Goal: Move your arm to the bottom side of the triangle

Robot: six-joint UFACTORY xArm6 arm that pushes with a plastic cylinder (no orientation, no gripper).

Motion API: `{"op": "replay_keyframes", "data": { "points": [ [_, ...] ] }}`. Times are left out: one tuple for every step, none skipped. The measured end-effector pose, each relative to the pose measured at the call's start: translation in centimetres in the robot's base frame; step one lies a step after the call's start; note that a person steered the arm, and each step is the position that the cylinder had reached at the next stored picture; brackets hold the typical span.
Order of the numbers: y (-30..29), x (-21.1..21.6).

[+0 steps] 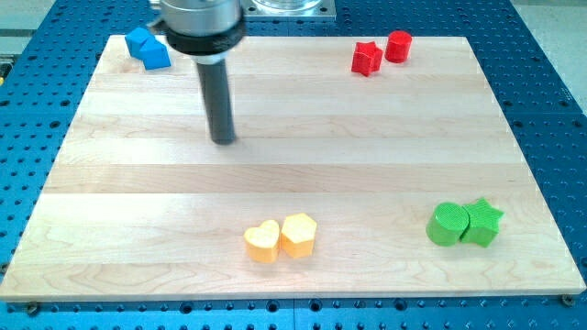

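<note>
Two blue blocks touch at the board's top left corner. The lower right one (157, 55) looks like a triangle. The upper left one (138, 39) has a shape I cannot make out. My tip (223, 140) rests on the wooden board (293, 174), to the right of and well below the blue pair. It touches no block. The rod rises from the tip to the arm's dark collar (204, 37) at the view's top.
A red star (366, 59) and a red cylinder (398, 46) sit together at the top right. A yellow heart (262, 241) and a yellow hexagon-like block (299, 235) touch at the bottom centre. A green cylinder (447, 225) and a green star (482, 222) touch at the bottom right.
</note>
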State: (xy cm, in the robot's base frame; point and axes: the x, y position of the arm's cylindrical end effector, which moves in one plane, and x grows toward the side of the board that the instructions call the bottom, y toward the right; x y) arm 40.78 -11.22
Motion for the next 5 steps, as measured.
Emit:
{"op": "replay_keyframes", "data": {
  "points": [
    [-8.4,0.0],
    [-15.0,-1.4],
    [-19.2,-3.9],
    [-19.3,-4.1],
    [-19.3,-8.2]
  ]
}}
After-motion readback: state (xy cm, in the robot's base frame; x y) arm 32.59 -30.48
